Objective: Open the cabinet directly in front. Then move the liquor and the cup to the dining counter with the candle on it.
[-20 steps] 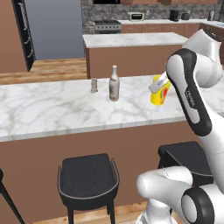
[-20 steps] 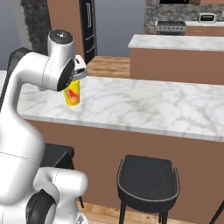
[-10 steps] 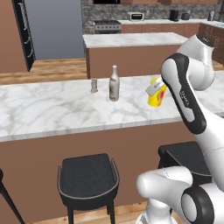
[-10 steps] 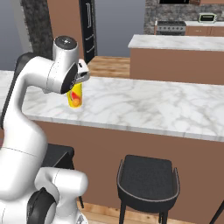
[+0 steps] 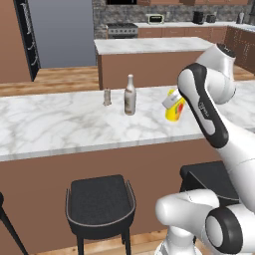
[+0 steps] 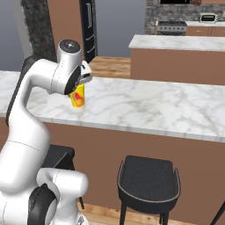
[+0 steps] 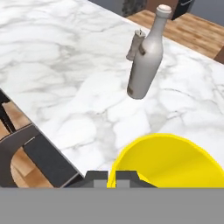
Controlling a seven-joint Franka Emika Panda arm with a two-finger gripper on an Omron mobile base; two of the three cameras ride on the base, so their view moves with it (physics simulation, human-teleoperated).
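Observation:
The yellow cup point(image 5: 174, 111) point(image 6: 78, 96) point(image 7: 168, 159) with its red-orange mark hangs tilted just above the dining counter point(image 5: 60, 124) point(image 6: 145, 103) point(image 7: 52, 57). My gripper point(image 5: 170, 101) point(image 6: 81, 81) point(image 7: 116, 178) is shut on the cup's rim. The liquor point(image 5: 130, 95) point(image 7: 146, 54), a slim greyish bottle, stands upright on the marble to the left of the cup in the left base view. The small candle point(image 5: 106, 97) point(image 7: 135, 45) stands just beyond it. The cabinet is out of view.
Dark stools point(image 5: 99, 201) point(image 6: 149, 180) stand under the counter's near edge, one showing in the hand view point(image 7: 30, 153). A smaller marble island point(image 5: 149, 46) point(image 6: 176, 43) stands behind, with a dark fridge point(image 5: 55, 30) and a back kitchen counter point(image 5: 174, 24).
The arm has carried the cup slightly further over the counter, toward the bottle. Bottle and candle have stayed put.

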